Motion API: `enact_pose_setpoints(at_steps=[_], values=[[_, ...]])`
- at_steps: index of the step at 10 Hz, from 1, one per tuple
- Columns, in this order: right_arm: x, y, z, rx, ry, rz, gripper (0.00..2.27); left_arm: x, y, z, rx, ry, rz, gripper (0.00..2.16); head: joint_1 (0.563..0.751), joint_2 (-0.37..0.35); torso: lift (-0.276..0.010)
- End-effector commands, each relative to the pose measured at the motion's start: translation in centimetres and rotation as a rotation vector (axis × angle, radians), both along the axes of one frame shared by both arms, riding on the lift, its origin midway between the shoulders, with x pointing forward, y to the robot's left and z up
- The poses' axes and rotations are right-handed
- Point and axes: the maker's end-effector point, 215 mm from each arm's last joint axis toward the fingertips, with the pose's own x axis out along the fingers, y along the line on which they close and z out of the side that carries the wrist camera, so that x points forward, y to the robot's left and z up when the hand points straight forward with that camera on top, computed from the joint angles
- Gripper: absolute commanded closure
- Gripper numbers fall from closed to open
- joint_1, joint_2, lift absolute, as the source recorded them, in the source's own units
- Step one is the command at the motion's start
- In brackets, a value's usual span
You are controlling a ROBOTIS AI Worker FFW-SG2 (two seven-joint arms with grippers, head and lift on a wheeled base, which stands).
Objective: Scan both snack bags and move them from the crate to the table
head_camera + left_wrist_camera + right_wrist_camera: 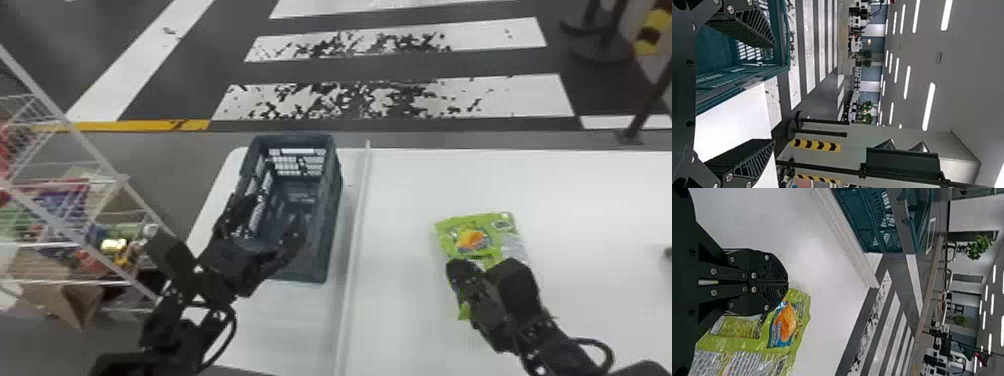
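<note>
Nearest us, our right gripper (pixel 458 270) came in low over the table, its two fingers pressed together with the edge of a bag between them. In its closed tips was a green snack bag (pixel 470 239), over the white table (pixel 420 185) on our right side, an orange picture on its front. The gripper covered part of it, so we could not tell whether a second bag lay against it.

Left of the bag, a pale strip (pixel 356 240) ran across the white top, dividing the bag's side from the crate's. Beyond the strip stood the dark blue-green crate (pixel 332 215), its walls pierced with slots. Our left gripper (pixel 275 212) was at the crate, over its nearer part, fingers spread wide and holding nothing. The fingertips were up around the crate's rim, not deep inside.

Farther left stood a white wire rack (pixel 95 155), with packages (pixel 60 200) in bright colours on its shelves. Past the table's far edge, the dark floor (pixel 400 67) carried broad white stripes with black flecks. Dark posts (pixel 642 107) stood on our right, near yellow-and-black markings (pixel 651 30).
</note>
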Motion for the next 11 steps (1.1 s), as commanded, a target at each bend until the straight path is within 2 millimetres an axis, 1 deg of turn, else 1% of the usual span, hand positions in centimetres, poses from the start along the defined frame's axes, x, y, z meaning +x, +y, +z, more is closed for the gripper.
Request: enact_pose_setpoints(at_steps=[1, 2, 3, 5, 7, 9, 11], values=[[-0.2, 2.5, -0.6, -0.03, 0.003, 0.06, 2.25, 0.0, 0.0, -0.1, 0.0, 0.001, -0.004, 0.14, 0.695, 0.258, -0.037], [0.1, 3.1, -1.1, -0.043, 0.01, 0.072, 2.25, 0.1, 0.1, 0.0, 0.001, 0.0, -0.006, 0.14, 0.695, 0.281, -0.037], [0.7, 2.9, -1.3, -0.053, 0.013, 0.066, 2.25, 0.4, 0.1, 0.2, 0.001, -0.005, -0.01, 0.14, 0.695, 0.296, -0.037], [1.7, 1.8, -2.7, -0.096, 0.041, 0.048, 2.25, 0.6, 0.4, 0.1, -0.002, -0.001, -0.014, 0.14, 0.695, 0.295, -0.037], [2.6, 0.5, -4.2, -0.135, 0.062, 0.034, 2.25, 0.8, 0.0, -0.3, -0.006, 0.004, -0.024, 0.14, 0.695, 0.281, -0.037], [3.6, 0.1, -4.2, -0.151, 0.056, 0.027, 2.25, 0.8, -0.1, -0.4, -0.007, 0.008, -0.025, 0.14, 0.695, 0.26, -0.037], [4.7, -1.5, -4.2, -0.162, 0.052, -0.007, 2.25, 0.8, -0.3, -0.4, -0.009, 0.007, -0.029, 0.14, 0.695, 0.247, -0.037]])
